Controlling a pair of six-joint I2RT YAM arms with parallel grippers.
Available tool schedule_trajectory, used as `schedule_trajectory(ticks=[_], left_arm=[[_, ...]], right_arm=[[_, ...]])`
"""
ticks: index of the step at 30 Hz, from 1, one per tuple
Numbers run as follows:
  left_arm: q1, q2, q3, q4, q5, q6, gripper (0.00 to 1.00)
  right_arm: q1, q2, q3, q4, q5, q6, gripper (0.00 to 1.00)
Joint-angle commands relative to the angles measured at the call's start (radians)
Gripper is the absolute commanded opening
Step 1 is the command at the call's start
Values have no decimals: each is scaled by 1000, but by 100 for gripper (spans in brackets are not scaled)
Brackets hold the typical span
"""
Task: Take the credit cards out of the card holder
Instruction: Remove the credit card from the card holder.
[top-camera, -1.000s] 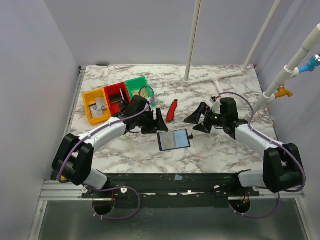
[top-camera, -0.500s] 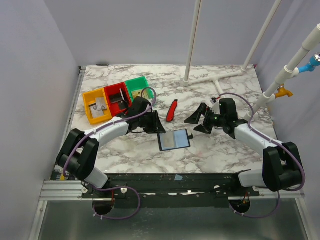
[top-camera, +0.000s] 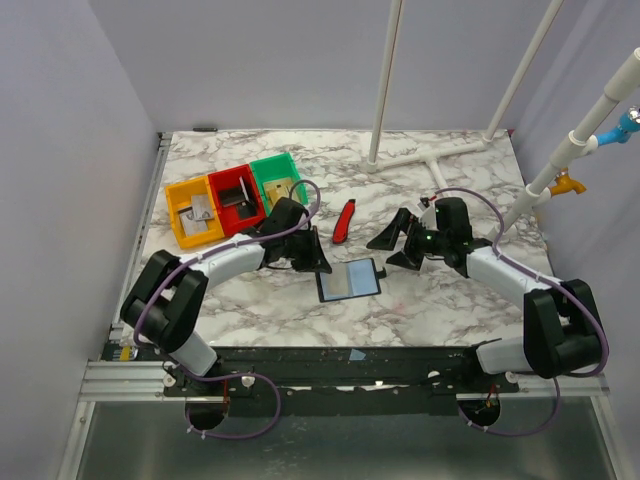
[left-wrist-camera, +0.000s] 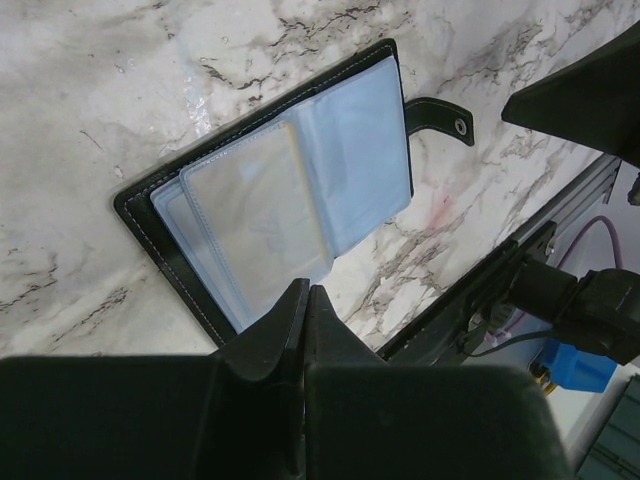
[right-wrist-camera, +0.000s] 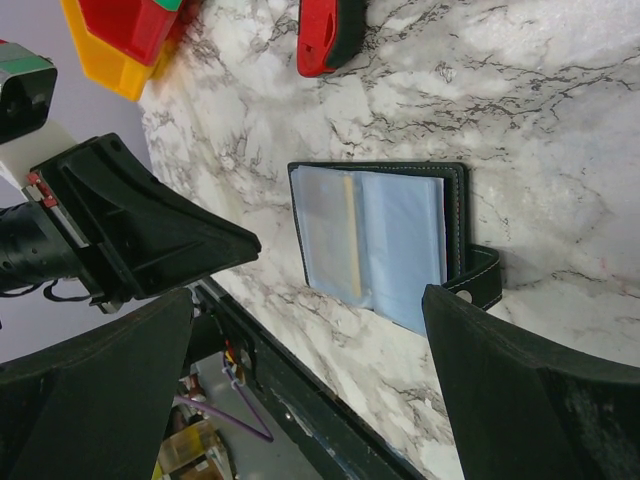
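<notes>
Left wrist: card holder (left-wrist-camera: 280, 190) (spread open) just beyond closed left fingers (left-wrist-camera: 265, 340)

The black card holder (top-camera: 348, 281) lies open and flat on the marble table (top-camera: 270, 310), near the middle of its front edge. Its inside pockets are see-through and blue-grey. One tan credit card (right-wrist-camera: 350, 236) sits tucked in a pocket. The small strap (left-wrist-camera: 437, 117) sticks out sideways.

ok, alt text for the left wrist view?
An open black bifold card holder with bluish-grey pockets lies flat on the marbled white table, a pale card showing in one sleeve. The left gripper is shut, its tips at the holder's edge.
</notes>
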Motion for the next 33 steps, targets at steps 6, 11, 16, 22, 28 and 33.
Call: schedule_trajectory(ticks=[6,11,16,22,28,33], left_arm=[[-19,35,9,16,-21,-3,0],[-23,51,20,14,-22,-4,0],[-28,63,39,8,-23,-5,0],[-32,76,51,1,-28,-4,0],[-40,96,66,-36,-99,-1,0],[-50,103,65,-63,-149,5,0]], right_arm=[[13,14,10,-5,23,-13,100],[15,12,6,-3,23,-13,100],[18,9,6,-3,23,-14,100],[22,17,10,3,22,-11,100],[28,23,14,8,21,-5,100],[30,21,13,1,24,-12,100]])
